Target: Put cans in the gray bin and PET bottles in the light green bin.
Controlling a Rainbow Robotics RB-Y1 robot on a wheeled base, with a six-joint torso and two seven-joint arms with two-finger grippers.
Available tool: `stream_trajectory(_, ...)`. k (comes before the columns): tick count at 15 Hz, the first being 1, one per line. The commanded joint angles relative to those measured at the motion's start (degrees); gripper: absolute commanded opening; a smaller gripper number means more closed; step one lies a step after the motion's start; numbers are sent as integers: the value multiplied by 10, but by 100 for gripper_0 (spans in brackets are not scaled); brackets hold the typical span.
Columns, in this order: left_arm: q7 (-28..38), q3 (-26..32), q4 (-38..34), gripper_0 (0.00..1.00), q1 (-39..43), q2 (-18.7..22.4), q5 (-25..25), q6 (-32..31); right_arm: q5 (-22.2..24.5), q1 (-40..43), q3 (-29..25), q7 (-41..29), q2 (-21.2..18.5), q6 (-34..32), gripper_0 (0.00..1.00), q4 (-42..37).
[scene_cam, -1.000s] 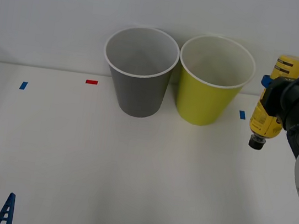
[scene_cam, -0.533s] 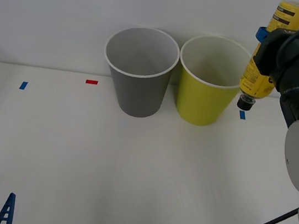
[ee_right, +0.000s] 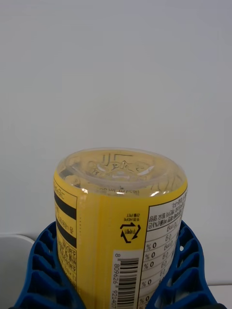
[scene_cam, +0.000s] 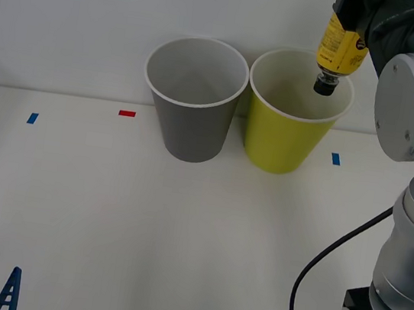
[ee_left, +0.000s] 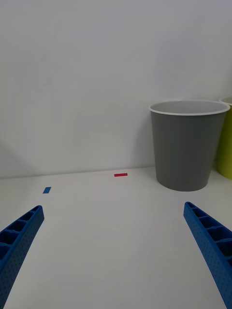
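Two bins, one gray bin (scene_cam: 193,95) and one light green bin (scene_cam: 294,113), and one PET bottle (scene_cam: 339,46).

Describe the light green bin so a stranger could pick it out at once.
Two same-sized tapered bins stand side by side at the far edge of the white table, against the wall. The light green bin is the one on the robot's right, under the PET bottle held cap-down by the right gripper. Its neighbour, the gray bin, differs in colour.

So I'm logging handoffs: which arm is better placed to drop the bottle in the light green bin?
Right: its gripper holds the bottle cap-down above the light green bin. The left gripper waits open, low and far off.
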Motion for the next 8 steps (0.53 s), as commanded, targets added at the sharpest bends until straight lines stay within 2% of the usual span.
stream_trajectory(1,0,0,0,100,0,0,0,0,-8,-13,0,-4,-11,-49,0,54)
stream_trajectory(5,0,0,0,100,0,0,0,0,-40,-19,-2,-5,-37,-147,0,130)
stream_trajectory(8,0,0,0,100,0,0,0,0,-53,-18,-13,-5,-49,-197,0,161)
